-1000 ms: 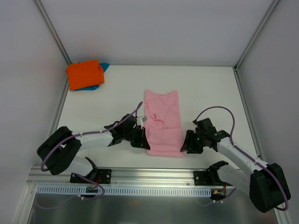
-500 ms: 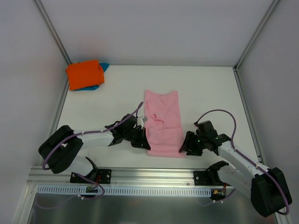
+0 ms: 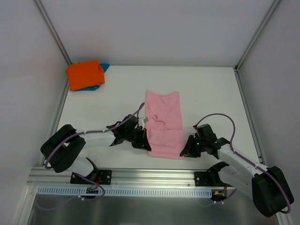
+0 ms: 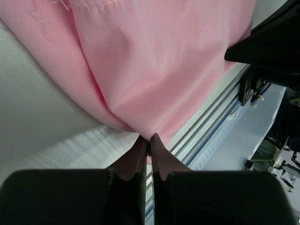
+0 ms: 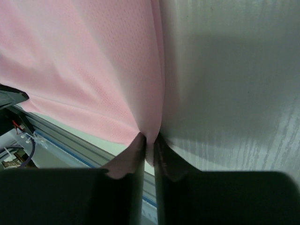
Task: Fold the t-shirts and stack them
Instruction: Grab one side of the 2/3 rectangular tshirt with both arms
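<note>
A light pink t-shirt [image 3: 163, 123] lies as a long narrow strip in the middle of the white table, its near end by the front edge. My left gripper [image 3: 148, 146] is shut on the near left corner of that shirt [image 4: 159, 70], the cloth pinched between the fingertips. My right gripper [image 3: 183, 151] is shut on the near right corner of the pink cloth [image 5: 93, 70]. A folded bright orange t-shirt [image 3: 84, 74] lies on a teal-blue t-shirt [image 3: 104, 67] in the far left corner.
Grey enclosure walls with metal posts [image 3: 248, 44] stand round the table on three sides. The aluminium rail [image 3: 154, 176] with both arm bases runs along the near edge, close in front of the shirt's hem.
My right gripper has slid a little toward the near right corner of the pink shirt and closed on it. The left gripper has kept its grip and place.
</note>
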Action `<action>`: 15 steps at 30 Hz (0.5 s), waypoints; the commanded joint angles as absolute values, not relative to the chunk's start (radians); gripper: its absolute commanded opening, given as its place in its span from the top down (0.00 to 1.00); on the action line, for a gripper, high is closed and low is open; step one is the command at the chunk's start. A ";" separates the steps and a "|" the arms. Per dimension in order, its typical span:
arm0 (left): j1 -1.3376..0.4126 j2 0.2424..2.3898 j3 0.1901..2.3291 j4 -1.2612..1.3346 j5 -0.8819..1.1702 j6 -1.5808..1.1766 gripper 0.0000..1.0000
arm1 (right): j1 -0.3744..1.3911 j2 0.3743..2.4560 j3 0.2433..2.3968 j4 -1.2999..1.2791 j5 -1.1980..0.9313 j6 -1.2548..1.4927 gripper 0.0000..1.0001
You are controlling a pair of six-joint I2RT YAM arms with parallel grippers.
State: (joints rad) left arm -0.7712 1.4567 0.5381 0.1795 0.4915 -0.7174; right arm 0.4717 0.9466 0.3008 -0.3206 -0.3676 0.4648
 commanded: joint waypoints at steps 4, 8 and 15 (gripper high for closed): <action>-0.769 1.460 0.563 0.207 0.511 -0.721 1.00 | 0.495 0.997 0.271 -0.316 -0.342 0.483 1.00; -0.769 1.450 0.563 0.198 0.509 -0.719 1.00 | 0.503 0.977 0.288 -0.337 -0.334 0.489 1.00; -0.769 1.379 0.568 0.149 0.512 -0.724 1.00 | 0.503 0.913 0.362 -0.455 -0.324 0.472 0.99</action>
State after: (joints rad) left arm -0.7715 1.4429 0.5381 0.1730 0.4950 -0.7177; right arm 0.4961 0.9409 0.3107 -0.3573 -0.3573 0.4862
